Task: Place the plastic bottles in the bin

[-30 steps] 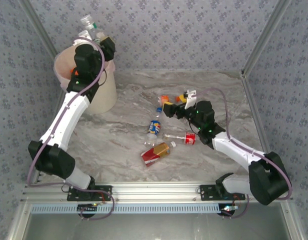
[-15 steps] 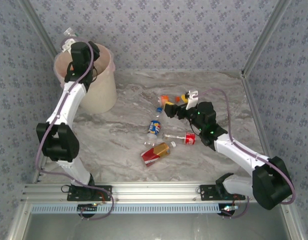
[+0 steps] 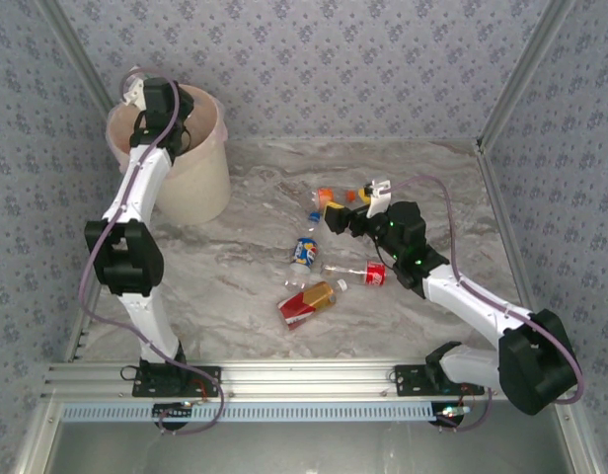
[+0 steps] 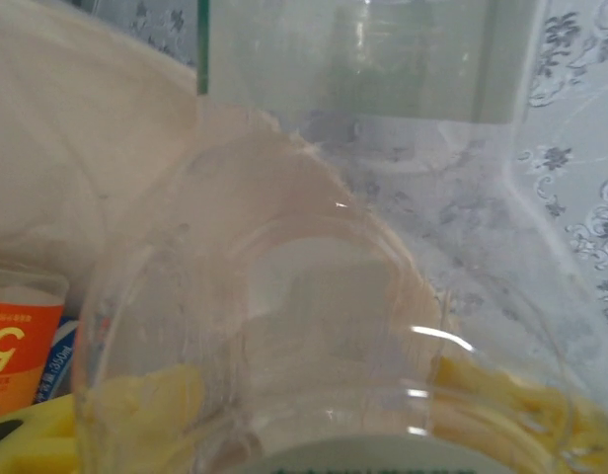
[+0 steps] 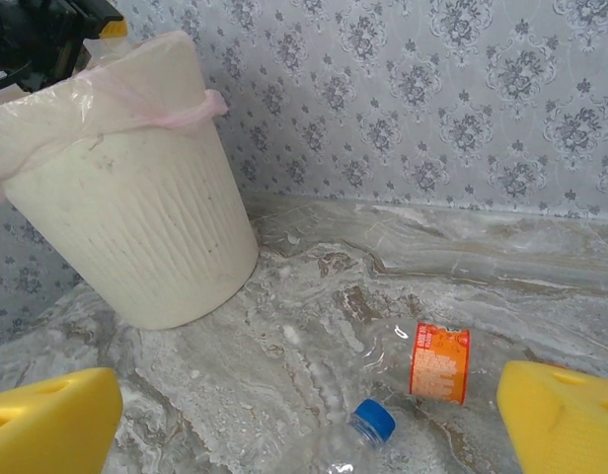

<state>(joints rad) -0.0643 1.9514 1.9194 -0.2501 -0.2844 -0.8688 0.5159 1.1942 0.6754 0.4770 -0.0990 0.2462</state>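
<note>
A large yellow numeral 5 stood on the orange-labelled plastic bottle (image 4: 16,348) at the lower left of the left wrist view. The white-and-blue-labelled bottle (image 4: 69,346) just beside it carried fine print too blurred to read. In the right wrist view, small white print on the clear orange-banded plastic bottle (image 5: 439,361) was equally illegible.

grey floral wallpaper (image 3: 334,59) lines the walls around a grey marbled tabletop (image 3: 235,286), edged by aluminium rails (image 3: 314,375).
</note>
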